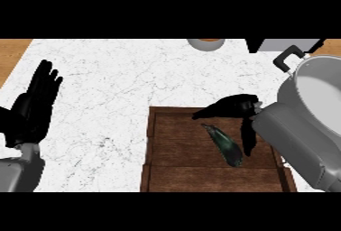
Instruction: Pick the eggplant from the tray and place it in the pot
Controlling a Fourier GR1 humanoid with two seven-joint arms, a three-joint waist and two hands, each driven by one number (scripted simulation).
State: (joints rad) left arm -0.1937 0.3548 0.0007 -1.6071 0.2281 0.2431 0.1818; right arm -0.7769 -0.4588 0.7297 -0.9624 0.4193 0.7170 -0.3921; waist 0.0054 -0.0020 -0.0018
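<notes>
Both my hands open: right hand point(233, 107) spread above eggplant point(225, 145) on wooden tray point(174, 155), holding nothing; left hand point(34, 103) resting upright; pot point(318, 92) at right.

We list: dark green eggplant point(225, 145); brown wooden tray point(193, 171); white counter point(106, 103) with grey marble veining; grey pot point(320, 94), black handle point(288, 57); black hands, left hand point(34, 106) and right hand point(230, 108); grey forearms point(300, 144).

white marble counter point(106, 90), grey cup point(205, 43)
</notes>
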